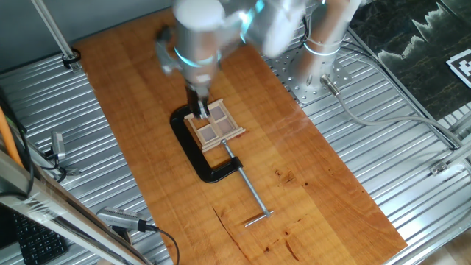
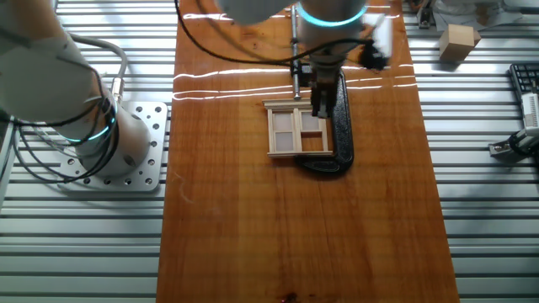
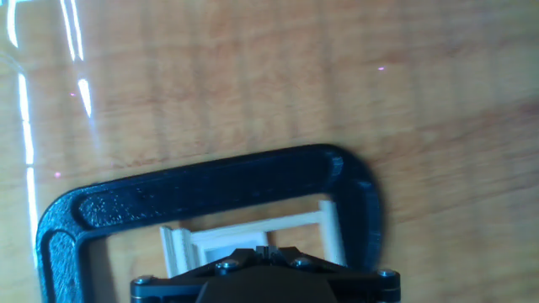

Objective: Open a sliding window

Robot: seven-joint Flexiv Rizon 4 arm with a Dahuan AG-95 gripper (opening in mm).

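Hovering low over the sliding window (image 1: pixel 214 126), clamped mid-counter (image 1: pixel 316 184) by the black C-clamp (image 1: pixel 193 151), the hand (image 1: pixel 199 107) looks clenched; a misjudged push could jam the sash or shift the frame.

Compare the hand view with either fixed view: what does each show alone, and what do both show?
Only the hand view shows the inner curve of the black C-clamp close up. Only the fixed view shows the clamp's long metal screw, the window's three panes and the arm. Both show the sliding window, the clamp around it, the gripper and the wooden board.
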